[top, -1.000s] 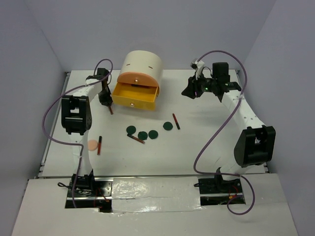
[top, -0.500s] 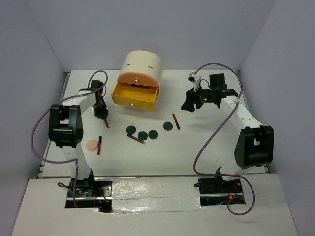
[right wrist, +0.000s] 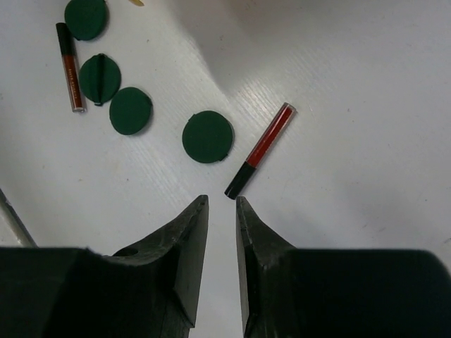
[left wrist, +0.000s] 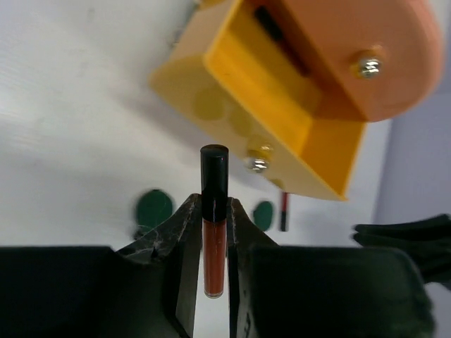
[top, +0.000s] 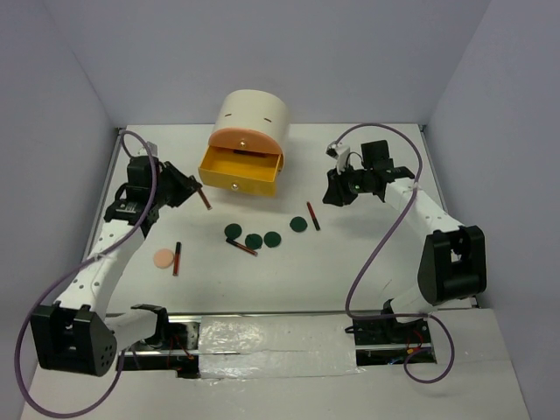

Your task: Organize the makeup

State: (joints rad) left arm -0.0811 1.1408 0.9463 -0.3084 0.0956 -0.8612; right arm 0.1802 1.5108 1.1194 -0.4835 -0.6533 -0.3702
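Lettering: any print on the sticks is too small to read.
Cabinet: a cream drum-shaped cabinet [top: 254, 114] stands at the back of the white table [top: 367, 262].
Drawers: an orange drawer [top: 246, 141] sits on top, and the yellow drawer [top: 241, 175] below it is pulled out. A dark, stick-like thing lies inside at the back.
Left gripper [left wrist: 210, 203]: it is in the air just left of the yellow drawer, with its fingers clamped on the held stick [left wrist: 214, 165]. That stick is dark red, and its black cap points away from the drawer.
Right gripper [right wrist: 222, 201]: its fingers have a narrow gap with nothing between them. It hangs over the table, near the black cap of the second stick [right wrist: 261, 150].
Green discs [top: 254, 241]: four lie flat in a loose row in front of the drawer. The rightmost is just beside the second stick.
Third stick [top: 241, 248]: it lies on the table just beside the left discs.
Fourth stick [top: 177, 258]: it lies just beside the peach puff [top: 164, 258], at the front left, well apart from the discs.
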